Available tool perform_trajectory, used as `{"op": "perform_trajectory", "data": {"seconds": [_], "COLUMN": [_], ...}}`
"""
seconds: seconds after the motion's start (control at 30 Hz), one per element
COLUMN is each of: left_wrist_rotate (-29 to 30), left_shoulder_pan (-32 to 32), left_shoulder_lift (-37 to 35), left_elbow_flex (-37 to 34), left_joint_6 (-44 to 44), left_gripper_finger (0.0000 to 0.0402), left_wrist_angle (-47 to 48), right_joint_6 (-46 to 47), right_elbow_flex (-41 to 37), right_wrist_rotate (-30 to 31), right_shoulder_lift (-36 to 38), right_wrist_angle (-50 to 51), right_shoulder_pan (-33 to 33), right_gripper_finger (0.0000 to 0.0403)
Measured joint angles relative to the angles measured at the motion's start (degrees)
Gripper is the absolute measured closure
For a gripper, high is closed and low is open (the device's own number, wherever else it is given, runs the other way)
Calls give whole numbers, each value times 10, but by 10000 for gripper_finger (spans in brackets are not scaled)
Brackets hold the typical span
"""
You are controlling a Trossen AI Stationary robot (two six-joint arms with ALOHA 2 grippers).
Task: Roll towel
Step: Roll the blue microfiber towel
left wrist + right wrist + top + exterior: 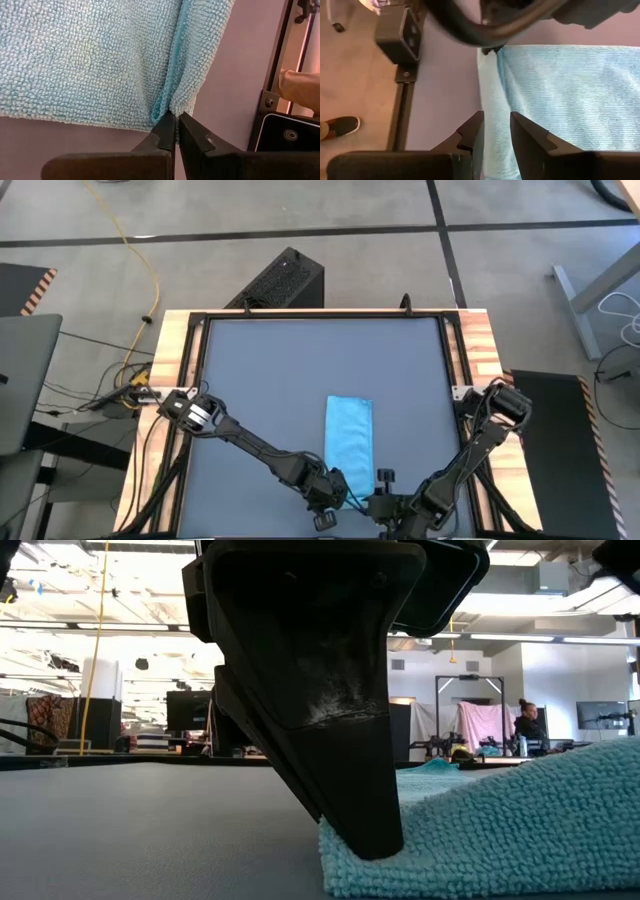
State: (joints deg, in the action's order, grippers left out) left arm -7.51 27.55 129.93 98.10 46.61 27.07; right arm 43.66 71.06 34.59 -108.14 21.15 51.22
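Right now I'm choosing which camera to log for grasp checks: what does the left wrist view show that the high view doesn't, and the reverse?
Only the left wrist view shows the left gripper pinching a folded edge of the towel, fingers nearly together on the cloth. Only the high view shows the whole table, the towel's long folded strip near the front edge, and the right gripper at its other corner. Both show the sky-blue towel on the dark tabletop.

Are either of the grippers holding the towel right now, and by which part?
The left gripper pinches the towel at its near-edge corner fold. The right gripper straddles the near edge, open, holding nothing.
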Motion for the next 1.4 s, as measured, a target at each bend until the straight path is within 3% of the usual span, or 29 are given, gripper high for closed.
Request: {"op": "perform_trajectory", "data": {"seconds": [0.4, 0.8, 1.4], "left_wrist_rotate": [4, 5, 6], "left_shoulder_pan": [1, 1, 1], "left_shoulder_lift": [0, 0, 0], "left_elbow_flex": [0, 0, 0], "left_joint_6": [0, 0, 2], "left_gripper_finger": [401, 401, 401], "left_wrist_angle": [0, 0, 0], "right_joint_6": [-10, -110, -81], "right_elbow_flex": [-20, -19, -19], "right_wrist_rotate": [-66, -45, -45], "right_shoulder_lift": [0, 0, 0], "right_wrist_angle": [5, -58, -15], "right_shoulder_pan": [-14, 5, -7], "right_gripper_finger": [238, 280, 286]}}
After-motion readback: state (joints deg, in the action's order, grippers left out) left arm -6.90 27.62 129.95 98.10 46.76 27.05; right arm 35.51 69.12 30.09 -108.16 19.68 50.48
